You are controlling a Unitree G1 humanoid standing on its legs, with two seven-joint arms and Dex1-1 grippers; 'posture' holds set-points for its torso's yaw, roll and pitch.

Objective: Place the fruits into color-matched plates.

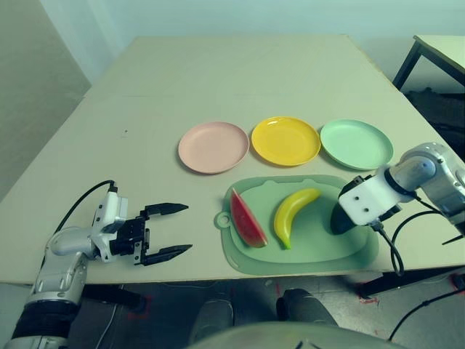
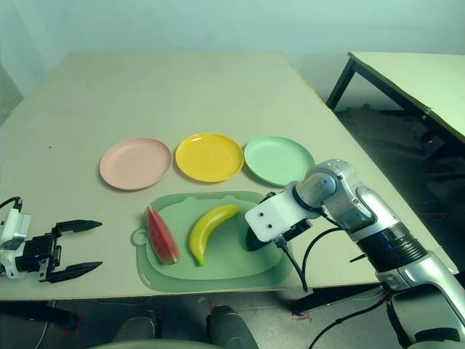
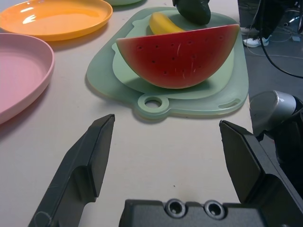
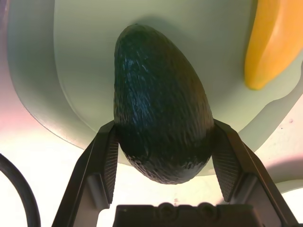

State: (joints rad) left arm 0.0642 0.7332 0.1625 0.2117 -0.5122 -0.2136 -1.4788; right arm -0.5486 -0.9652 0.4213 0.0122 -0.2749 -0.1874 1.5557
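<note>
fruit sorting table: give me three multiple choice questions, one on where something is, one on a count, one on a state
1. Where does the banana lie?
A. on the yellow plate
B. on the green mat
C. on the bare table

2. How many round plates are in the row?
A. two
B. three
C. four

3. How do the right hand fingers stand around the avocado?
A. one on each side of it
B. both above it, well clear
C. both on one side

Answers:
1. B, it lies on the green mat beside the watermelon wedge.
2. B, pink plate, yellow plate and mint green plate.
3. A, the right wrist view shows its sides against both finger pads.
</note>
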